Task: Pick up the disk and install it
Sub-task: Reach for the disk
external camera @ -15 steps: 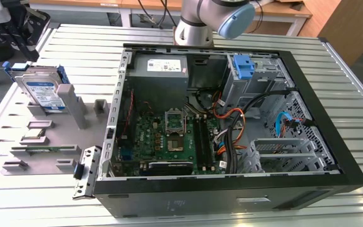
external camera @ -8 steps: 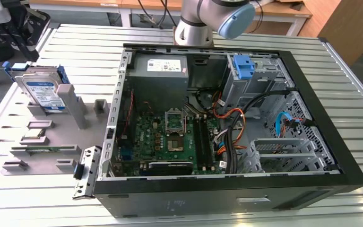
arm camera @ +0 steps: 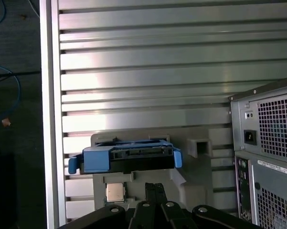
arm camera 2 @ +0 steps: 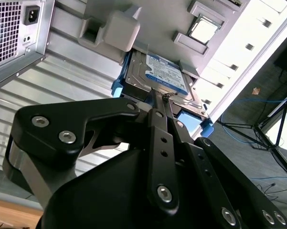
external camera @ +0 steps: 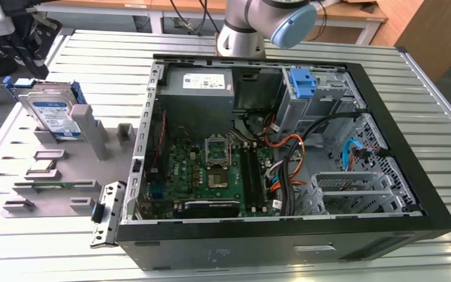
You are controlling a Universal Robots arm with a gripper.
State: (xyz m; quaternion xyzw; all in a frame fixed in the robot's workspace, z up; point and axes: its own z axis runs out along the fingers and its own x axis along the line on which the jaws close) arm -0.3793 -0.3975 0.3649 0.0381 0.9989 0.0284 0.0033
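The disk [external camera: 53, 114] is a silver hard drive with a white-and-blue label and blue side rails. It stands on edge in a grey holder [external camera: 92, 138] at the exterior view's left, beside the open computer case [external camera: 288, 226]. In both wrist views my gripper [arm camera 2: 161, 98] [arm camera: 155, 187] is shut, its two black fingers pressed together with nothing between them. It hangs apart from the disk [arm camera 2: 160, 76] [arm camera: 129, 157], with its tips pointing toward the disk's edge.
A small square processor chip [external camera: 45, 166] [arm camera: 115, 192] lies on the grey holder near the disk. Inside the case sit the grey power-supply box [external camera: 198, 82], a blue drive caddy [external camera: 302, 82], the motherboard [external camera: 209, 170] and loose cables [external camera: 288, 153]. The arm's base [external camera: 245, 35] stands behind the case.
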